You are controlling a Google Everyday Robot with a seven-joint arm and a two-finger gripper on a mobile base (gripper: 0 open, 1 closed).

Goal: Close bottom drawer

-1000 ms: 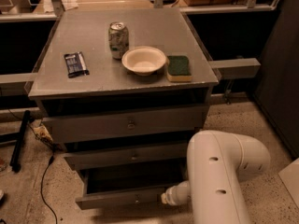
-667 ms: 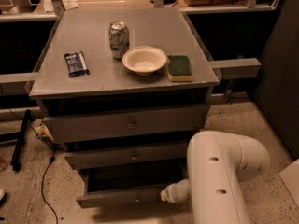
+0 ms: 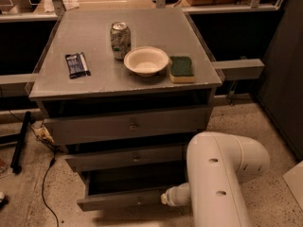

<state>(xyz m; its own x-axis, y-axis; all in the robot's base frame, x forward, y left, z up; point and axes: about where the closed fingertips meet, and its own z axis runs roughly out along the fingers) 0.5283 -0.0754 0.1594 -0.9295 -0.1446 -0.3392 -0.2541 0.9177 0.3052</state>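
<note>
The bottom drawer (image 3: 124,200) of the grey cabinet stands pulled out, its flat front with a small knob toward me and its dark inside showing. My white arm (image 3: 222,178) comes in from the lower right. My gripper (image 3: 164,199) is at the arm's narrow end, right against the right end of the bottom drawer's front. The middle drawer (image 3: 128,157) and the wide top drawer (image 3: 128,125) are pushed in.
On the cabinet top (image 3: 94,82) lie a dark snack packet (image 3: 76,64), a soda can (image 3: 120,40), a white bowl (image 3: 146,60) and a green sponge (image 3: 182,68). A black cable (image 3: 45,183) and a black bar (image 3: 21,141) lie on the floor at left.
The arm's end has shifted slightly left along the bottom drawer's front. The drawer looks as far out as before.
</note>
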